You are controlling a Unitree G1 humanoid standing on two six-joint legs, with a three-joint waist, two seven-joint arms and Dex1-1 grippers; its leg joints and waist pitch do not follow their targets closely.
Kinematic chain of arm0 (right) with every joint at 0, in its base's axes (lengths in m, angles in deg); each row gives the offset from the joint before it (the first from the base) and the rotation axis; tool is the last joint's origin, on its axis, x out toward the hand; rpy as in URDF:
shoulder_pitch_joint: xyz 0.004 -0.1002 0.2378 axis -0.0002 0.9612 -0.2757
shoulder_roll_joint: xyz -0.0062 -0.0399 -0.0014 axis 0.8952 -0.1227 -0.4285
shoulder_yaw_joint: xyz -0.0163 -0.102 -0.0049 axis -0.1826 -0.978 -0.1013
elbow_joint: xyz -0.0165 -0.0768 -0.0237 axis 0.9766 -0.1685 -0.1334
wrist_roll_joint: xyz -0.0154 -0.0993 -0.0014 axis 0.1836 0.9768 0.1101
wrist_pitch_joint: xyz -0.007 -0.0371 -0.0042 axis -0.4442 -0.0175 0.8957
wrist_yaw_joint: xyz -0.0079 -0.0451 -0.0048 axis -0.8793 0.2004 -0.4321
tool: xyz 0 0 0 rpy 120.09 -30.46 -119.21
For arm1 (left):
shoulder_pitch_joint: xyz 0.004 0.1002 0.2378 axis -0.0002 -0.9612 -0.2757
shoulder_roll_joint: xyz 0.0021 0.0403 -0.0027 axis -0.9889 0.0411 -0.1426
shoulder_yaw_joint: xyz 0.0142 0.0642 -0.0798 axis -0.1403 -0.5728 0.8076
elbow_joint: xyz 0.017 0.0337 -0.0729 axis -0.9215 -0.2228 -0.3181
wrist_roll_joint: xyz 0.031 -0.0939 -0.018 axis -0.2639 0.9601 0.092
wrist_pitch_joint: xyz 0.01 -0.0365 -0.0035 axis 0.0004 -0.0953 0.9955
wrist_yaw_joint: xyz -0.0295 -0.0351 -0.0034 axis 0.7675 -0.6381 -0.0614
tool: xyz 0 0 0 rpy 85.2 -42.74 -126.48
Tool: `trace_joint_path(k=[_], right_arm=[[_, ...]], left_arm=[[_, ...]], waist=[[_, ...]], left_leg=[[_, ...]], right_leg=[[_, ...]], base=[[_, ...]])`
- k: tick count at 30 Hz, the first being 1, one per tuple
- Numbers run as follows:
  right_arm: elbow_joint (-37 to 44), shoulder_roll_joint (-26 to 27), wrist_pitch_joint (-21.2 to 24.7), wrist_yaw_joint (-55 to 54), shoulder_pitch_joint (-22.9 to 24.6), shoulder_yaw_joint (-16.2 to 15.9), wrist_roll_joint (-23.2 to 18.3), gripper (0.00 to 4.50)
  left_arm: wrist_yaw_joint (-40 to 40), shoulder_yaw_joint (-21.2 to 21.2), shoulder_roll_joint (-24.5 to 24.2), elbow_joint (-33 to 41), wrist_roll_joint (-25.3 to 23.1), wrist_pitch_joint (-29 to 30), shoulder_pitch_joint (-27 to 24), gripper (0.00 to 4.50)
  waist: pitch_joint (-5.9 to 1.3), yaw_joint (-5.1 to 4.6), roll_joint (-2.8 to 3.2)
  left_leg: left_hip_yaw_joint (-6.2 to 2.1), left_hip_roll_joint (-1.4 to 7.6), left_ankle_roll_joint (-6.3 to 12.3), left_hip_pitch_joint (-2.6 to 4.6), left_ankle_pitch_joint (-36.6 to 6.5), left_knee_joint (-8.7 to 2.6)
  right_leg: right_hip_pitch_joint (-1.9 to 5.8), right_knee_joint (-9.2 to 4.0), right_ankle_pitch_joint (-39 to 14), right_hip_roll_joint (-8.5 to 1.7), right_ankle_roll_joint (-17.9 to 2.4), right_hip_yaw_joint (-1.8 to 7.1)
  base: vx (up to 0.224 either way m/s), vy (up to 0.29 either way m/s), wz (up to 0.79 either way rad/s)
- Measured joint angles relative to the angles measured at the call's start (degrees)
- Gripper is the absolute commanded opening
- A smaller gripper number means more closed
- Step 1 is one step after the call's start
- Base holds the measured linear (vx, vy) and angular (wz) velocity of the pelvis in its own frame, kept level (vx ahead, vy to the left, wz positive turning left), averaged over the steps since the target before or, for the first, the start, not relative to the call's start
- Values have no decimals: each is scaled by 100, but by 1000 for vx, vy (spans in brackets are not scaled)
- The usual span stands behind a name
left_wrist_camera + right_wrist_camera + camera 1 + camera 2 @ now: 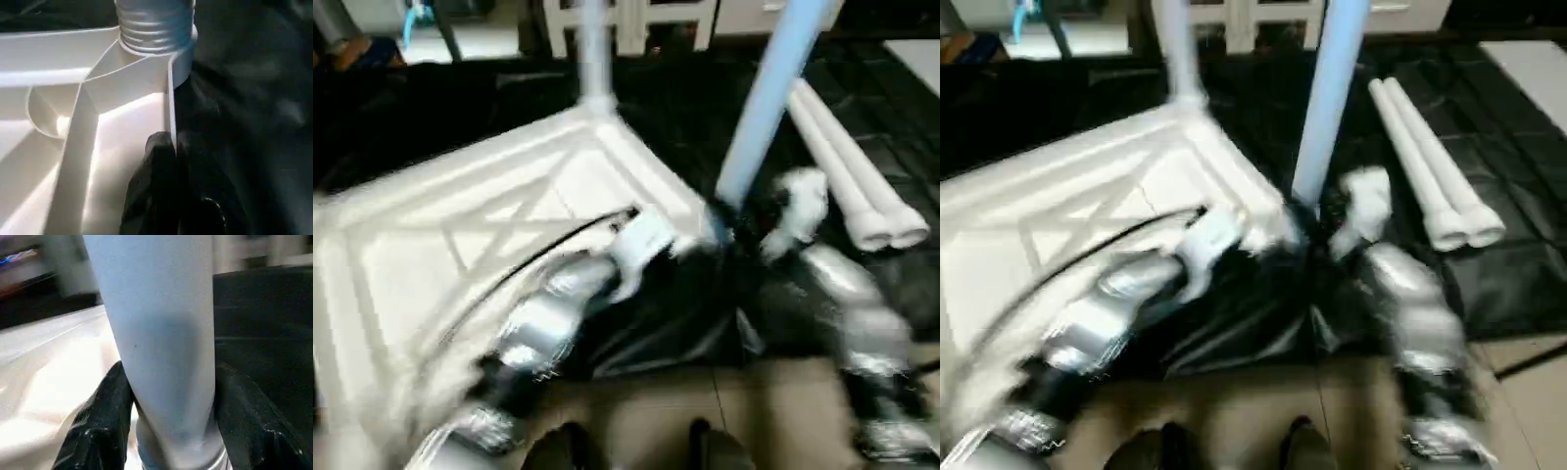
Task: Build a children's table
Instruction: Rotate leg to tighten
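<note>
Leg (766, 103) was seen standing near-upright at centre-right of the head view, long axis leaning toward the upper right, its threaded foot seated at the near corner socket (155, 36) of the upside-down table top (440, 255), which filled the left half on black sheeting over the floor. Right gripper (168, 426) was wrapped round the leg's lower end, fingers (100, 423) pinching it from both sides. Left gripper (168, 196) was just beside that corner, fingers pressed together against the top's rim. A second leg (592, 54) stood at the far corner; two spare legs (847, 171) lay well right. Judged: twist about the leg's axis next.
</note>
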Motion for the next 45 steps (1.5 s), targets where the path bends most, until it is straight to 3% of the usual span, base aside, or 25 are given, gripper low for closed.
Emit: trace_joint_path(k=[3, 6, 11, 14, 17, 20, 25, 31, 34, 35, 36, 37, 38, 39, 40, 41, 42, 43, 45], right_arm=[[-809, 542, -699, -1149, -449, 17, 352, 200], [-1293, 727, -1124, -1503, -663, 17, 514, 200], [-1387, 455, -1171, -707, -758, -82, 597, 200], [-1021, 74, -1170, 136, -463, -145, 488, 267], [-366, -547, -1015, 960, -11, -305, 274, 286], [358, -1080, -719, 1675, 362, -295, -112, 314], [1138, -2184, -273, 3028, 967, 104, -633, 357], [1289, -2460, 127, 3687, 1006, 148, -969, 375], [1279, -2507, 146, 3863, 1000, 91, -997, 375], [1267, -2504, 186, 3948, 1000, 51, -1033, 375], [1250, -2505, 214, 4027, 1031, -11, -1034, 375], [1204, -2490, 248, 4136, 1040, -98, -1028, 375], [1172, -2462, 267, 4188, 973, -179, -1011, 375], [1073, -2385, 289, 4252, 860, -285, -974, 375], [1064, -2358, 321, 4289, 803, -355, -964, 375], [1016, -2321, 332, 4363, 765, -363, -948, 375], [958, -2314, 330, 4402, 747, -358, -942, 375], [810, -2312, 332, 4457, 718, -382, -904, 375], [553, -2219, 319, 4512, 532, -468, -789, 375]], left_arm=[[-550, 180, 458, -525, 40, 30, 299, 0], [-642, 225, 481, -716, 29, -12, 418, 0], [-486, 176, 108, -687, -5, -320, 381, 0], [-87, 28, -227, -511, -6, -583, 291, 0], [410, -110, -659, -314, 12, -951, 143, 0], [793, -180, -1002, -176, 10, -1267, 35, 0], [1654, -185, -1760, 180, 241, -1876, -331, 0], [2184, -268, -1936, 356, 366, -2074, -504, 0], [2306, -293, -1982, 361, 428, -2118, -510, 0], [2335, -310, -1989, 362, 445, -2118, -509, 0], [2342, -344, -1985, 361, 446, -2118, -484, 0], [2349, -378, -1956, 368, 447, -2122, -478, 0], [2368, -411, -1893, 391, 452, -2149, -491, 0], [2403, -499, -1846, 430, 453, -2206, -533, 0], [2453, -589, -1787, 448, 469, -2223, -543, 0], [2486, -687, -1708, 493, 490, -2232, -538, 0], [2481, -697, -1692, 517, 477, -2232, -534, 0], [2477, -692, -1704, 522, 461, -2232, -503, 0], [2475, -650, -1710, 516, 457, -2232, -493, 0]], waist=[[8, -60, 7], [36, -77, 48], [110, -107, 15], [146, -36, 20], [168, 25, 41], [181, 26, 52], [191, 38, 60], [213, 109, 102], [250, 111, 159], [273, 134, 192], [288, 216, 193], [273, 317, 104], [284, 394, -37], [278, 527, -13], [261, 580, 58], [242, 582, 115], [227, 558, 142], [223, 493, 117], [222, 377, 106]], left_leg=[[-52, -4, 0, -5, -1, -24], [-171, 8, -1, -6, -2, -107], [-173, 8, -2, 10, -2, -211], [-175, 8, -2, 5, -2, -275], [-174, 8, -2, 4, -2, -276], [-162, 5, -1, 2, -2, -271], [-152, 5, -1, 7, -2, -251], [-151, 6, -1, 12, -2, -251], [-161, 26, -2, 21, -3, -274], [-145, 67, -2, 19, -2, -312], [-31, 107, -4, 5, -1, -359], [151, 125, -4, 38, -1, -390], [273, 99, -35, 104, -25, -315], [64, 40, -14, 103, -204, -103], [-232, -84, 34, 143, -205, 67], [-296, -139, -137, 260, -110, 14], [-257, -124, -170, 271, -89, -51], [-147, -63, -156, 246, -81, -97], [-86, -17, -139, 211, -70, -18]], right_leg=[[8, -103, -1, 9, 2, -71], [89, -292, -5, 1, -1, -257], [78, -335, -5, -5, -3, -326], [46, -361, -5, -4, -3, -335], [36, -359, -5, -3, -4, -322], [28, -360, -4, -10, -6, -298], [33, -360, -3, -11, -8, -282], [36, -363, -10, -14, -25, -297], [56, -390, -23, -8, -43, -360], [60, -291, -133, -6, -174, -425], [12, 24, -291, -10, -316, -424], [24, 510, -492, 15, -433, -335], [-39, 614, -473, 65, -156, -123], [-58, 611, -431, 78, -97, -21], [-35, 575, -431, 139, -97, -14], [-57, 503, -422, 173, -108, -15], [-66, 456, -405, 200, -133, 7], [-61, 353, -258, 227, -277, 28], [-53, 318, -71, 215, -340, 13]], base=[[-68, 19, -11], [-62, 11, -10], [-11, 0, -1], [0, 0, 0], [0, 0, 0], [0, 0, 0], [0, 0, 0], [0, 0, 0], [-21, 0, -2], [-65, -27, 1], [-97, -79, 20], [-97, -79, 20], [19, -176, 31], [124, -162, 16], [124, -162, 16], [39, -60, 12], [-51, -48, 29], [-51, -48, 29], [-64, -3, 11]])
